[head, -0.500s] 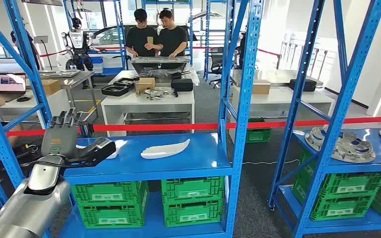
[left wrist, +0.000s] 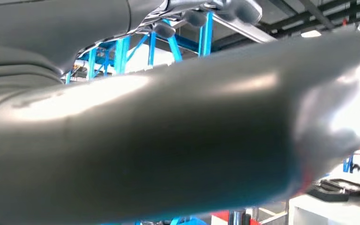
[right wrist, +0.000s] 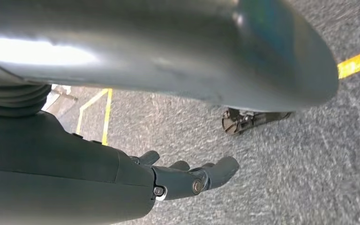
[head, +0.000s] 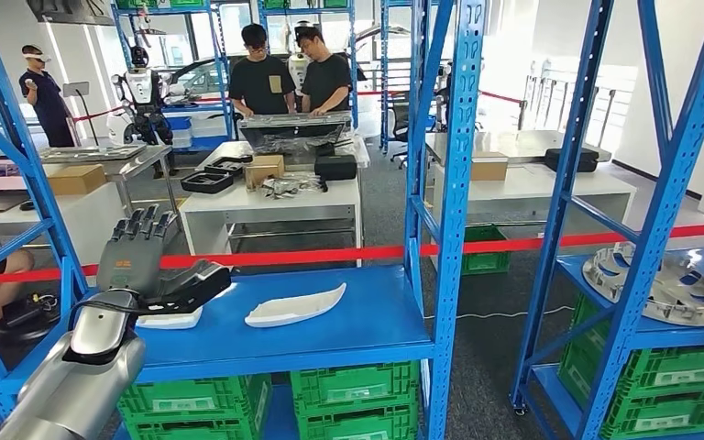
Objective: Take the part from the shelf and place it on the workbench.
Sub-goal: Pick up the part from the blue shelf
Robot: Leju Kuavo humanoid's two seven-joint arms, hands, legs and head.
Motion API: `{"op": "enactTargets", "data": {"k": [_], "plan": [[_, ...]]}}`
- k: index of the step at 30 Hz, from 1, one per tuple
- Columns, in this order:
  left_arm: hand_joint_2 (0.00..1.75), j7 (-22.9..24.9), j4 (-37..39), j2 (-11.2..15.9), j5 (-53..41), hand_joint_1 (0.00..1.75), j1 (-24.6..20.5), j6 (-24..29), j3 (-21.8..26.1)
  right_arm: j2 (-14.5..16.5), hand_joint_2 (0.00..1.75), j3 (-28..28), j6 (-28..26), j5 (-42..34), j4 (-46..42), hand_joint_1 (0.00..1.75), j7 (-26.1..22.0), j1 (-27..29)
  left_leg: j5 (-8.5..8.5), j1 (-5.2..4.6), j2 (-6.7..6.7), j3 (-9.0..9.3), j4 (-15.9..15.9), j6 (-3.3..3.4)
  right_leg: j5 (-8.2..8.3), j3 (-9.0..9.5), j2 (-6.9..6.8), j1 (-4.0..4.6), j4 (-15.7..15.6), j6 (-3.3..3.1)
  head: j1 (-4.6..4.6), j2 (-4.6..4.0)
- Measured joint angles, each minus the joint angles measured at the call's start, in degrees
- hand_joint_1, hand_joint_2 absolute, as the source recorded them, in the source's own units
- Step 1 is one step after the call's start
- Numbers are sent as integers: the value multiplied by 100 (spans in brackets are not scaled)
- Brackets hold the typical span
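Hand on the left is up over the blue shelf, fingers spread and pointing up, thumb stuck out sideways, gripping nothing. Its thumb hangs right above a small white part at the shelf's left end; can't tell if it's actually touching it. The left wrist view is mostly blurry grey thumb with blue racking behind.

Other white part, the long curved one, lies flat mid-shelf, just right of the hand and not touched by it.

Right hand hangs low over grey floor with yellow lines, fingers loosely curled, holding nothing.

Under the shelf are green crates. Behind the shelf runs a red tape, and past that a white surface with boxes and black cases, two people standing at its far side. To the right of the shelf, another rack carries a silvery round metal part.
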Motion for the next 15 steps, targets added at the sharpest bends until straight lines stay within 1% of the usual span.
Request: {"op": "enactTargets", "data": {"k": [1,2,3,4,5,6,7,8,10,11,12,13,14,15], "plan": [[0,3,10,2,3,0,16,-9,0,1,0,-3,-1,-1,0,0,2,3,-208,12,8,-167,47,-8,-86,104,9,-4,0,6,-3,0],[0,6,16,2,6,0,25,-16,0,2,0,-6,-1,-1,0,0,3,6,-330,19,16,-269,-38,-15,-176,214,18,-7,1,15,-4,0],[0,8,20,2,9,0,29,-21,0,3,0,-9,-1,-1,0,0,4,7,-306,22,24,-315,-241,-19,-269,332,24,-12,1,26,-7,0],[0,10,22,3,13,0,29,-25,0,3,0,-12,-1,-1,1,0,4,7,-73,23,30,-300,-561,-21,-363,452,28,-16,0,41,-8,0],[0,11,28,4,15,0,28,-28,0,4,0,-14,-1,-1,2,0,5,8,352,22,41,-265,-953,-15,-453,555,32,-15,3,62,-10,0],[0,14,40,10,16,0,28,-33,0,4,0,-16,-1,-1,2,0,6,8,730,16,52,-230,-1259,6,-535,637,40,-13,0,93,-11,0],[0,14,49,14,18,0,29,-46,0,4,0,-19,-1,-1,3,0,9,5,1031,0,58,-190,-1474,39,-611,700,44,-9,-16,134,-12,0],[0,18,55,19,27,0,29,-61,0,4,0,-21,-1,0,3,0,9,1,1188,-9,61,-166,-1583,83,-651,749,48,-4,-18,179,-11,0],[0,25,43,20,52,0,12,-88,0,-1,0,-25,-4,1,2,0,8,-15,1155,-12,45,-59,-1616,175,-655,796,42,1,10,254,-5,1],[0,30,33,21,68,0,-1,-93,1,-4,0,-26,-7,1,2,0,5,-22,1128,3,41,6,-1640,216,-601,752,34,1,146,277,-1,2],[0,36,27,18,86,0,-15,-100,1,-8,0,-27,-9,0,2,0,5,-32,1093,9,38,81,-1654,252,-565,624,24,-2,375,293,5,2],[0,41,23,14,106,0,-18,-107,2,-11,0,-27,-11,-1,2,0,6,-39,1049,14,33,150,-1667,280,-577,416,15,-8,703,309,10,3],[0,46,26,9,135,0,-12,-115,4,-9,0,-27,-14,-1,2,0,10,-42,993,8,28,208,-1669,302,-666,167,8,-10,1055,324,15,3],[0,54,29,2,164,0,5,-127,8,-9,0,-27,-15,-1,2,0,14,-40,934,2,18,264,-1669,317,-836,-87,5,-10,1344,341,22,4]]}}
